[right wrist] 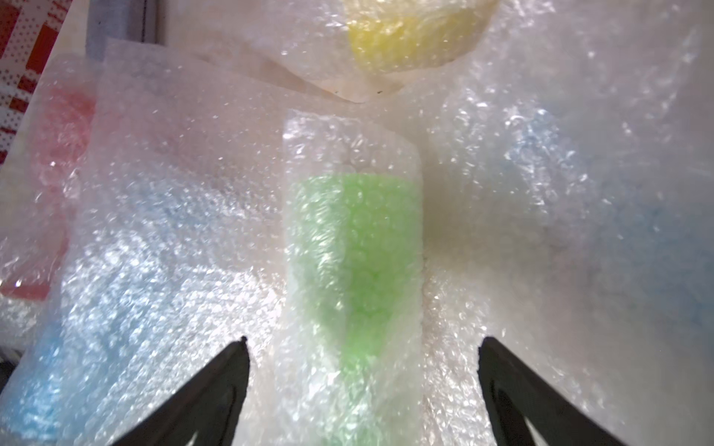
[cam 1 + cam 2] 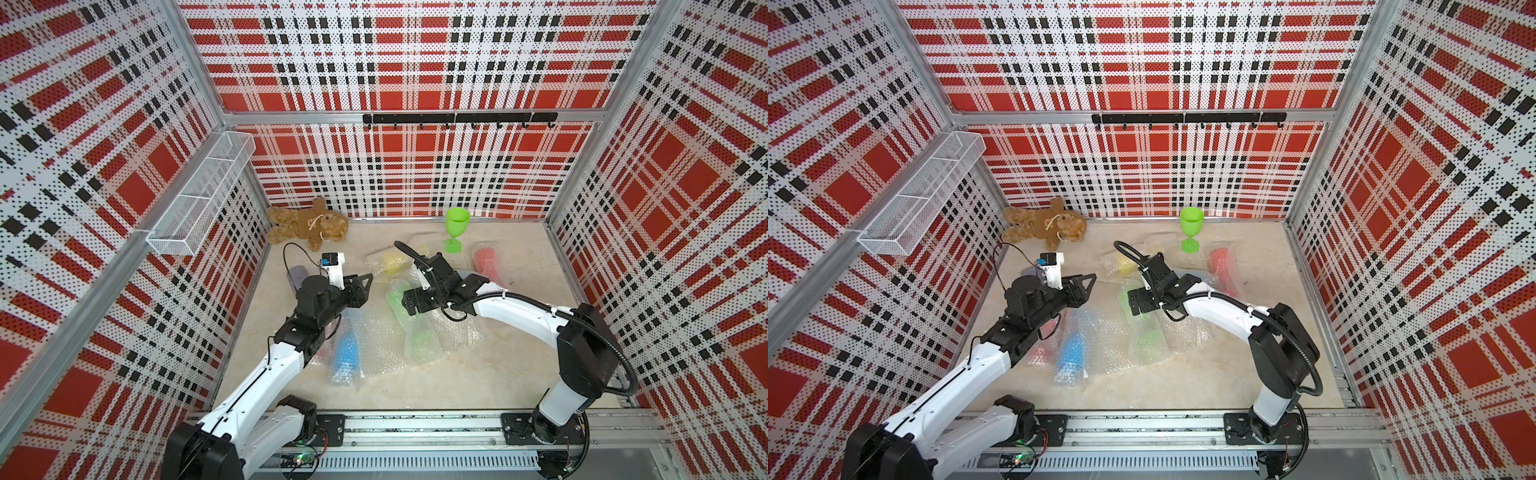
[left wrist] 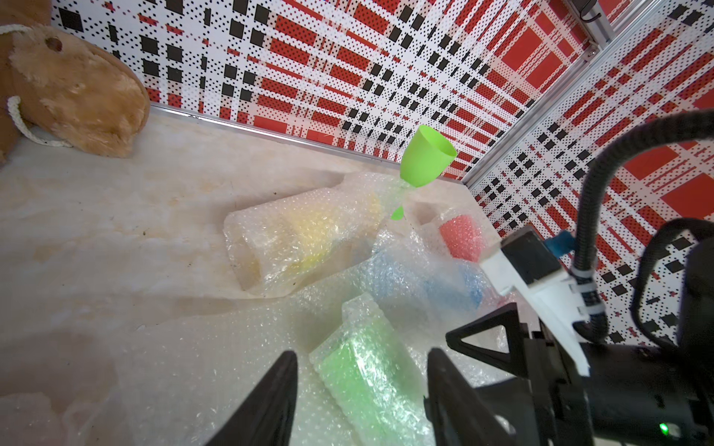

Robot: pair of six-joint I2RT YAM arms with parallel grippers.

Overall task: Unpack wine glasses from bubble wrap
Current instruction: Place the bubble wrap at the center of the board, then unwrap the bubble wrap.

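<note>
One bare green wine glass (image 2: 456, 232) (image 2: 1192, 228) (image 3: 425, 158) stands upright at the back. Several others lie rolled in bubble wrap (image 2: 453, 332): yellow (image 2: 392, 262) (image 1: 409, 34), red (image 2: 486, 262) (image 3: 461, 237), blue (image 2: 347, 353) (image 1: 96, 328) and green (image 2: 400, 301) (image 1: 355, 251). My right gripper (image 2: 409, 301) (image 1: 364, 340) is open, its fingers either side of the green bundle with gaps. My left gripper (image 2: 365, 282) (image 3: 362, 353) is also open and faces the same green bundle (image 3: 363, 386) from the opposite end, without touching it.
A brown teddy bear (image 2: 307, 226) lies in the back left corner. A grey case (image 2: 297, 274) sits behind my left wrist. A white wire basket (image 2: 199, 195) hangs on the left wall and a black hook rail (image 2: 457, 118) on the back wall.
</note>
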